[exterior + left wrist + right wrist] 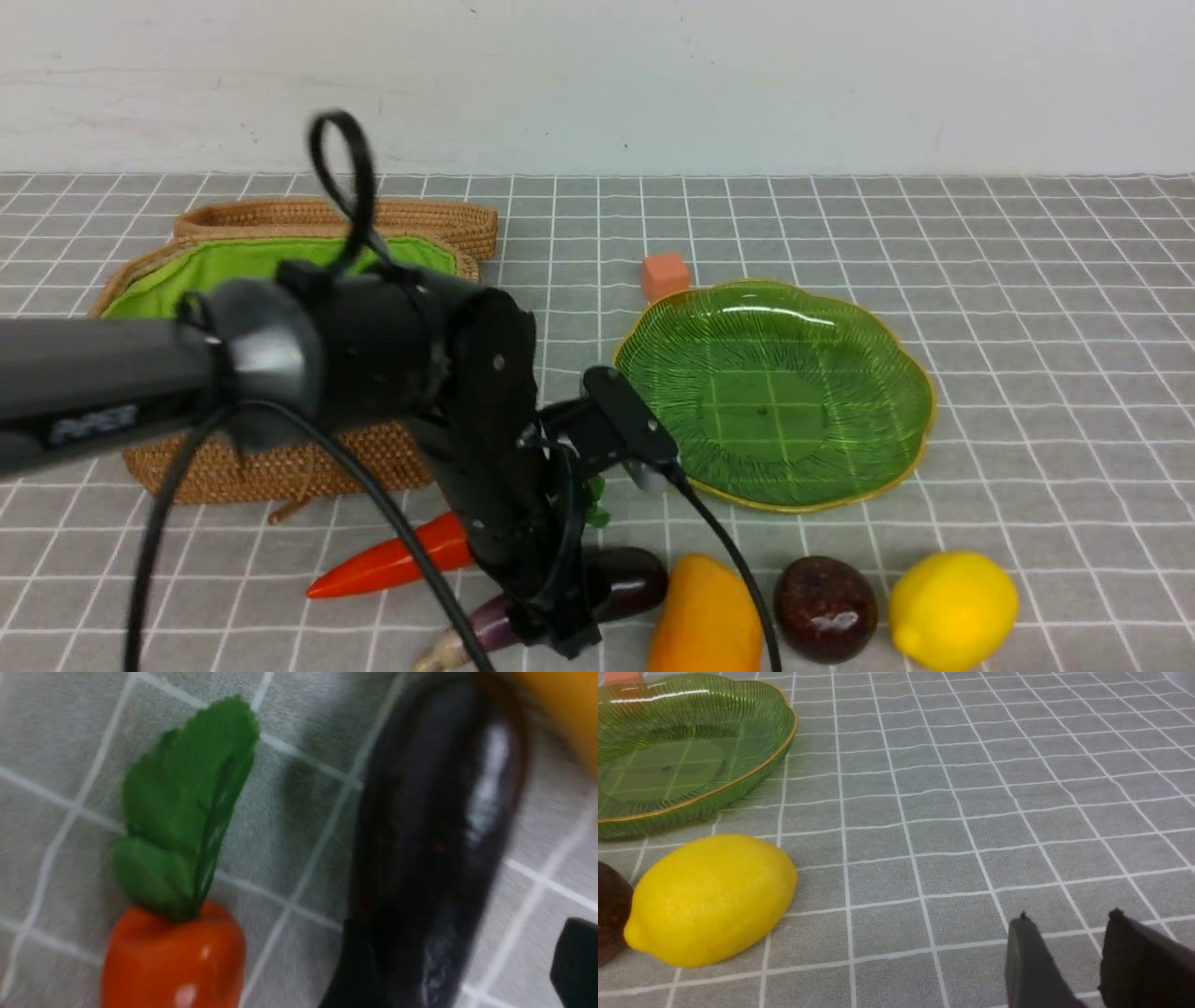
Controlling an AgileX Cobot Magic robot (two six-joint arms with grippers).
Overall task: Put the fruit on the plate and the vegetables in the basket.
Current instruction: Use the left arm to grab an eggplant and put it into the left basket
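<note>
My left gripper (558, 633) is down over the dark purple eggplant (624, 581) near the table's front edge. In the left wrist view the eggplant (434, 826) lies between the jaws of the left gripper (465, 952). One finger (355, 966) is against it and the other finger (577, 956) stands apart, so the gripper is open. The carrot (392, 566) lies just left of it. The mango (705, 618), maroon fruit (826, 609) and lemon (952, 609) sit in a row to the right. The plate (896, 373) and the basket (215, 471) hold nothing that I can see. My right gripper (1069, 921) hovers open and empty, right of the lemon (710, 898).
The basket's woven lid (439, 219) lies behind the basket. A small orange cube (665, 275) sits just behind the plate. My left arm (355, 355) hides part of the basket's inside. A black cable (738, 569) hangs in front of the mango.
</note>
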